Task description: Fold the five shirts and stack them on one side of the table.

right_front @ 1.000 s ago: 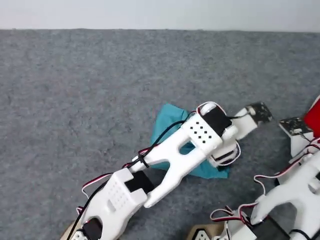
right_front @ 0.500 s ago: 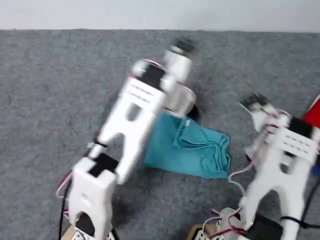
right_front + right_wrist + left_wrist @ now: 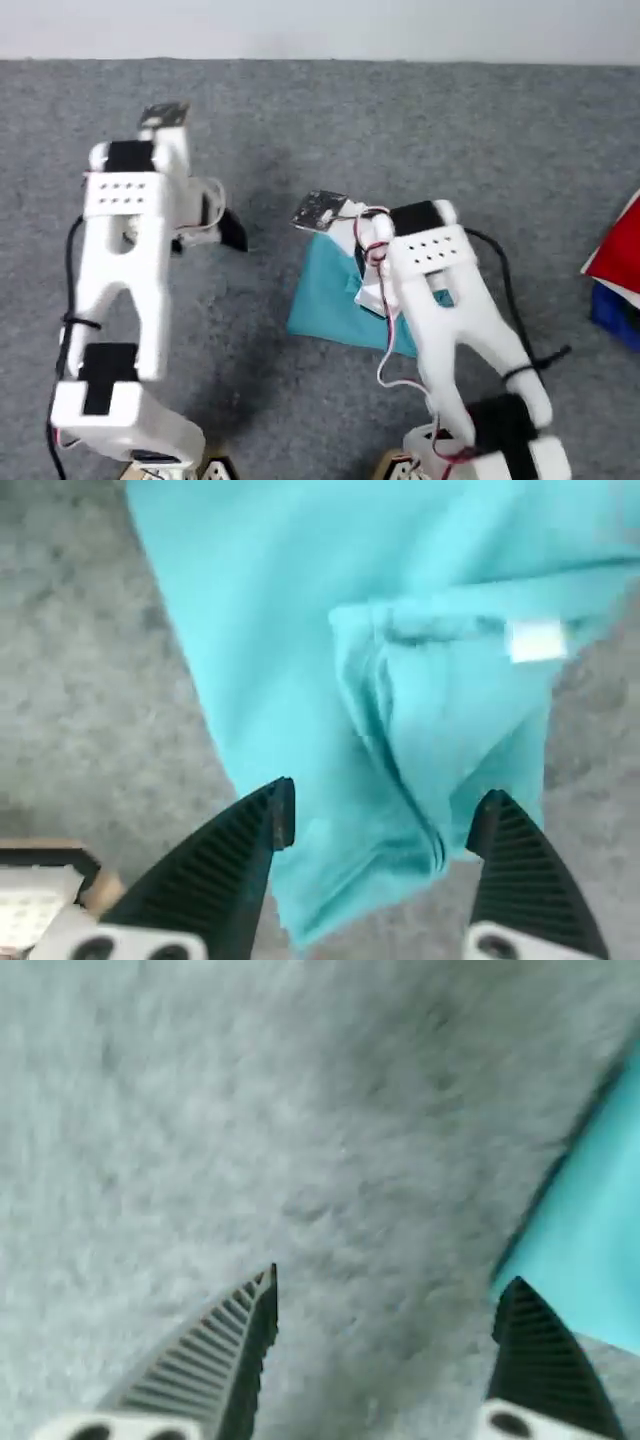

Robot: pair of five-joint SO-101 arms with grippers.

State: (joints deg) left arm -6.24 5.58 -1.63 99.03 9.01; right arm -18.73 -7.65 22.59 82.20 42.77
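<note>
Grey carpeted table point(image 3: 300, 120), seen from above: your right arm point(image 3: 450, 300) stands over the folded teal shirt point(image 3: 325, 300) near mid-table, and your left arm point(image 3: 125, 250) is well apart from it over bare carpet. A pile of red and blue cloth point(image 3: 618, 262) lies at the table's right edge. The step in hand is judged to be lifting the teal shirt towards that pile. To do it well, lower the right gripper point(image 3: 380, 850) straight down and close across the thick bunched ridge, so that every layer is caught and the fold does not fall open. The right gripper gapes wide and holds nothing. The shirt lies beneath it, the ridge running between its fingers point(image 3: 225, 865), and the white label point(image 3: 535, 640) is farther off. Contact with the cloth cannot be told. The left gripper point(image 3: 385, 1350) is likewise spread wide and empty, with the shirt's edge just beside one finger. Keep it clear.
</note>
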